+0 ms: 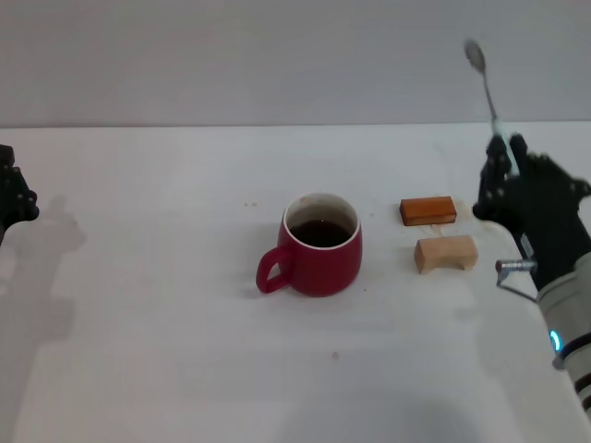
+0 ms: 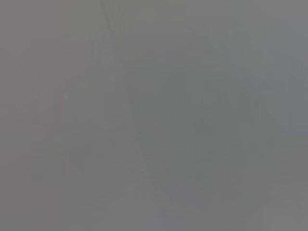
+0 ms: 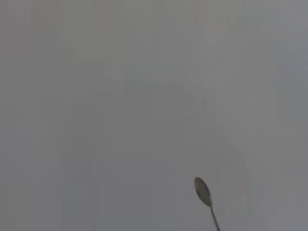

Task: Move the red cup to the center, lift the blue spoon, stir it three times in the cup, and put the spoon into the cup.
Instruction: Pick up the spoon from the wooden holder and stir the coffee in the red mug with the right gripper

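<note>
White counter (image 1: 166, 369) is bearing the red cup (image 1: 319, 247) at centre; the blue spoon (image 1: 482, 78) is being pinched, bowl upward, by the right hand (image 1: 503, 175), and should be inverted before being lowered for stirring.

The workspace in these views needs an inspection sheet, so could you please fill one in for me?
Surface: white table, bare around the items.
Job's things: red cup upright near the centre, dark liquid inside, handle toward the robot's left; blue spoon held aloft, bowl up.
Clutter: orange-brown block and pale wooden block, right of the cup.
Hands: right hand shut on the spoon's handle; left hand at the left edge.
Cables: one with a silver plug, at the right wrist.
Surroundings: plain grey wall.
</note>
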`<state>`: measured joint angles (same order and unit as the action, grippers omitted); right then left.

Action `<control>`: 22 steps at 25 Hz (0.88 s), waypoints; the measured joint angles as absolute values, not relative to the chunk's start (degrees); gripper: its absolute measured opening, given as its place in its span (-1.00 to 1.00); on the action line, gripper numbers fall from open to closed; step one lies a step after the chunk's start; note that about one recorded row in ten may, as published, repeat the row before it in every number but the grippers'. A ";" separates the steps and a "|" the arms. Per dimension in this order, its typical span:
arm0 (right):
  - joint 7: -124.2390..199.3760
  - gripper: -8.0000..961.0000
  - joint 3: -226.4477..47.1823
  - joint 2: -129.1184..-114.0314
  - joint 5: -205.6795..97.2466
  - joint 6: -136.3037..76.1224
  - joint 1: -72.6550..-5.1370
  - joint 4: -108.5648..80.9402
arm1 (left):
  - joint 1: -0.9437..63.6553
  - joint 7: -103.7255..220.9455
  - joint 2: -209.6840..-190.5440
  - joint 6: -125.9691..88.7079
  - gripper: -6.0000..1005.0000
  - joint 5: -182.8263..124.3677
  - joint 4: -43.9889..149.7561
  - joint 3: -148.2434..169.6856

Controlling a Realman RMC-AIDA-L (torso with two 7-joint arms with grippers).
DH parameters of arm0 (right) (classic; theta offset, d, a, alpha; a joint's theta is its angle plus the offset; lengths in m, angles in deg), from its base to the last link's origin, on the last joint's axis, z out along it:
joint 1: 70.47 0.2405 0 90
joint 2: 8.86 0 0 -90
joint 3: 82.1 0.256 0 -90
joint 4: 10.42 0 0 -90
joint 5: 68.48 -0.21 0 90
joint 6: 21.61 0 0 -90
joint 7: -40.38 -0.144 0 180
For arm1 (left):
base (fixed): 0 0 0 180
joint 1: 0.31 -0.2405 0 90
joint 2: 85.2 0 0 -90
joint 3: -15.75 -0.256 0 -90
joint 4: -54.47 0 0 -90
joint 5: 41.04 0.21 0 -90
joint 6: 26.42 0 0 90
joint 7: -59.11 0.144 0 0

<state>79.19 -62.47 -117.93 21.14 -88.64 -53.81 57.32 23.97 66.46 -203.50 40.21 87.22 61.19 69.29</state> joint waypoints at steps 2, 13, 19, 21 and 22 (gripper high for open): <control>79.14 -0.71 -62.45 -116.07 23.41 -87.43 -53.90 60.86 | 23.76 66.57 -203.61 40.29 -0.99 87.20 61.30 69.80; 80.00 -0.71 -59.47 -106.26 33.58 -74.39 -59.46 77.24 | 23.27 69.43 -203.52 40.45 -0.99 87.10 61.42 73.01; 88.81 -0.71 -48.22 -104.31 34.76 -57.70 -68.96 87.43 | 23.50 69.57 -203.42 40.12 -0.98 87.10 61.42 73.63; 92.50 -0.71 -42.68 -106.21 34.99 -49.32 -72.52 89.52 | 23.63 69.57 -203.49 40.10 -0.98 87.09 61.41 73.63; 93.71 -0.71 -39.57 -107.56 35.45 -44.83 -74.32 90.35 | 23.64 69.57 -203.56 40.10 -0.98 87.11 61.48 73.62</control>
